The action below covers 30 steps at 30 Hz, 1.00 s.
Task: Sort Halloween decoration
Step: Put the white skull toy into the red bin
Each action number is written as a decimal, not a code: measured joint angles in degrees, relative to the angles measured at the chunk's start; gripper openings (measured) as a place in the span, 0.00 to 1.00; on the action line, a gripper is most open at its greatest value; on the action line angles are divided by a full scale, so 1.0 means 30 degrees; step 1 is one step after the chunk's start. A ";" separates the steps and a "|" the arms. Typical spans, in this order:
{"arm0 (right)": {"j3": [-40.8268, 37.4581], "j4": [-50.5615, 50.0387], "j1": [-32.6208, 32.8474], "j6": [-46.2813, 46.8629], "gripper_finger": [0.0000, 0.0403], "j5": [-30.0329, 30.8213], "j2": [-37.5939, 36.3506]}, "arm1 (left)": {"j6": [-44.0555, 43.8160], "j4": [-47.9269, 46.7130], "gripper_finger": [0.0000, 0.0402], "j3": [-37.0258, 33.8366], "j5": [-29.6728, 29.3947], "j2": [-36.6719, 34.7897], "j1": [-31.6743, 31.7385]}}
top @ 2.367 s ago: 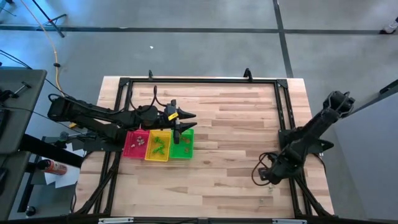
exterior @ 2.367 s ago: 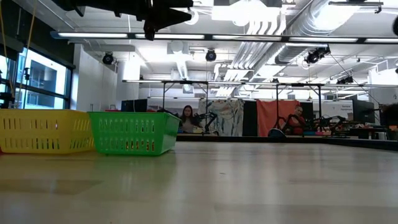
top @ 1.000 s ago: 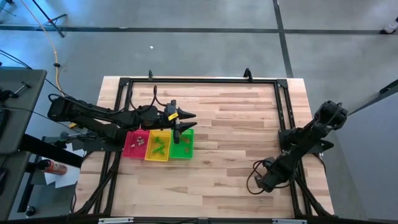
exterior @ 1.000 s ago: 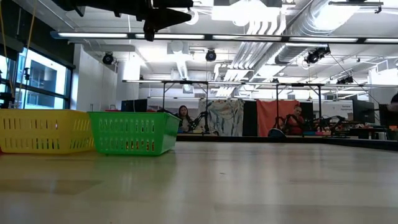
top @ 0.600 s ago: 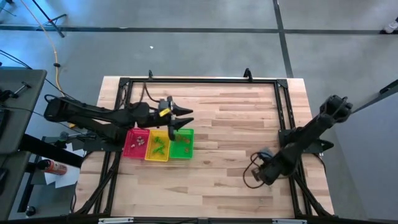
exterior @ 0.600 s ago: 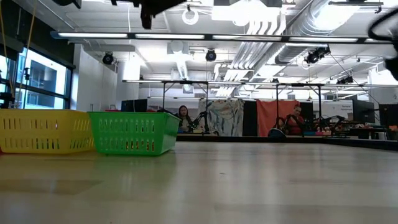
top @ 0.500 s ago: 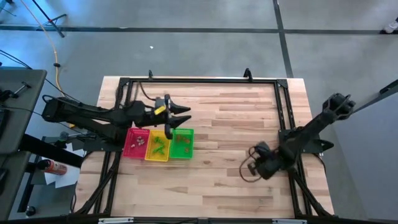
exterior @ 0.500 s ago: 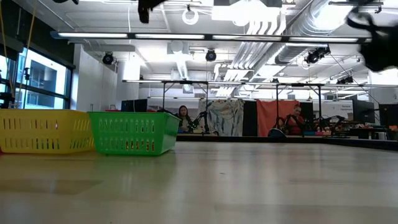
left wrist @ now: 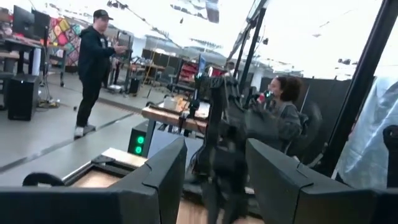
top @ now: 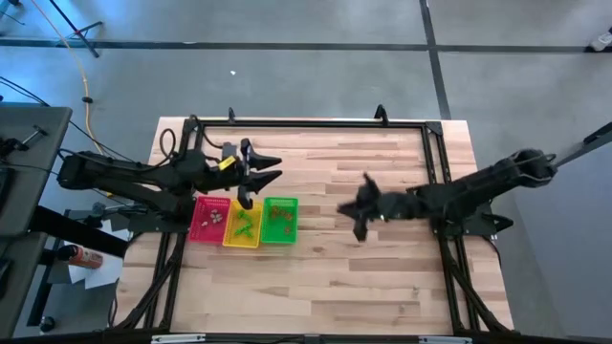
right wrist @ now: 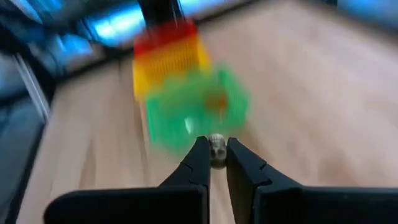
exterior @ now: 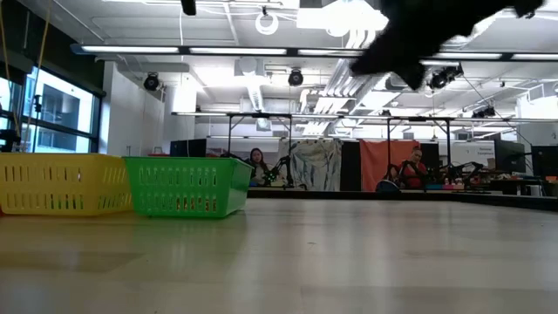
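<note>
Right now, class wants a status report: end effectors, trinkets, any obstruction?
Right end effector shut on pale trinket, mid-table, facing the green tray. Left end effector open, empty, above the trays' far edge. Nothing between trinket and trays.

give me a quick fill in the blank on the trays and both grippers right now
1. The middle tray of the row is ___.
2. The right gripper pinches a small pale ___ between its fingertips.
3. The left gripper hovers behind the trays with its fingers ___.
4. The tray nearest the right gripper is the ___ one.

Missing words: yellow; trinket; open; green
</note>
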 joint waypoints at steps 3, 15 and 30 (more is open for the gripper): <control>0.0015 0.3913 -0.1928 -0.2610 0.03 -0.1222 0.0000 | -0.0404 -0.0579 0.39 0.0000 0.0000 0.0007 0.0000; 0.0044 1.1763 -0.5956 -0.5730 0.03 -0.7031 0.0000 | -0.0482 -0.2438 0.39 0.0000 0.0066 0.0022 0.0007; 0.0044 1.1296 -0.6163 -0.5917 0.03 -0.7901 0.0000 | -0.0466 -0.2713 0.39 0.0000 0.0066 0.0022 0.0007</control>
